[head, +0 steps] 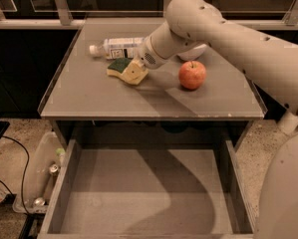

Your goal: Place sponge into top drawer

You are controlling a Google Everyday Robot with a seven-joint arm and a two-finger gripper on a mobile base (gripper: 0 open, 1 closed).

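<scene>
While the gripper [140, 66] is seen at the sponge [125, 71] (whether it is clamped cannot be told), the sponge could be dropped short of the top drawer [148, 193] if weakly held.

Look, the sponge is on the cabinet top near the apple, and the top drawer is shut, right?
No, the top drawer is pulled open, not shut; the camera view shows it. The sponge does lie on the cabinet top near the apple, with the tool right at it.
</scene>
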